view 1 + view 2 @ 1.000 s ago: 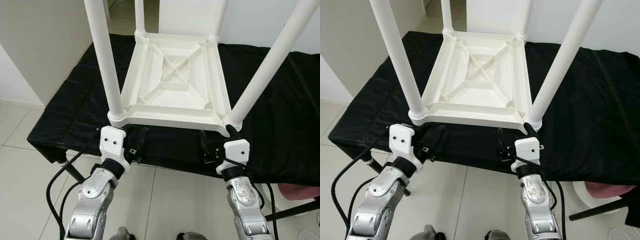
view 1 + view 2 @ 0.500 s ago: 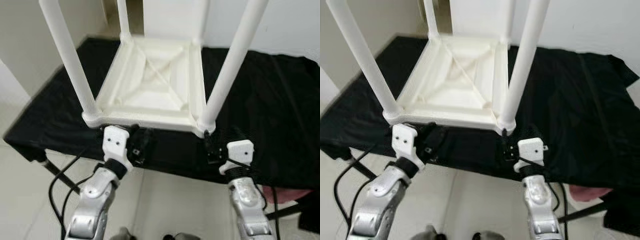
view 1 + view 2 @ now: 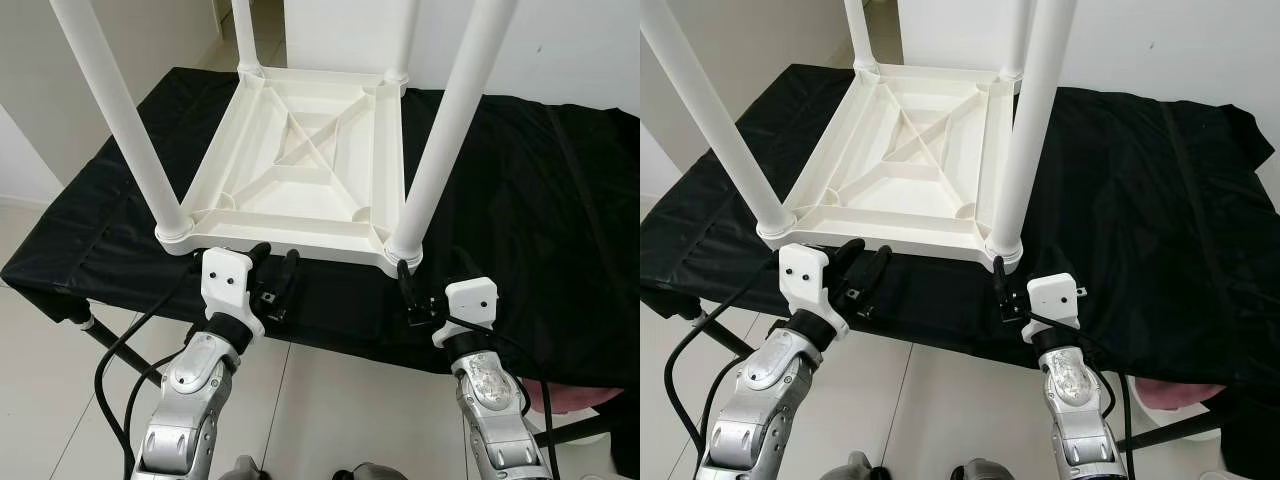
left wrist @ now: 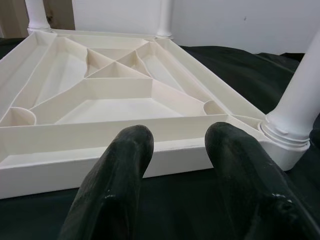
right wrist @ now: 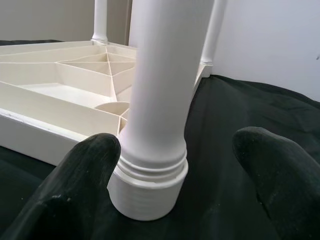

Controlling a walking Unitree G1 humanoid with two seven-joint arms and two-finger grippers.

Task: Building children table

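Observation:
A white plastic children's table (image 3: 300, 170) lies upside down on the black-covered work table (image 3: 540, 200), its four legs pointing up. My left gripper (image 3: 274, 262) is open just in front of the near rim (image 4: 100, 135), to the right of the near left leg (image 3: 120, 110). The rim lies just beyond its fingertips (image 4: 134, 140). My right gripper (image 5: 177, 145) is open, with one finger on each side of the base of the near right leg (image 5: 160, 100). I cannot tell whether its fingers (image 5: 95, 150) touch the leg. Neither gripper holds anything.
The black cloth hangs over the work table's front edge (image 3: 330, 335), right by both wrists. Below are a pale tiled floor (image 3: 50, 400) and a black table leg (image 3: 110, 345). A pink object (image 3: 590, 385) lies low on the right. White walls stand behind.
The whole picture has shifted and was blurred half a second ago, so the camera has moved. Both grippers stay open at the near rim. The left one now sits right of the near left leg.

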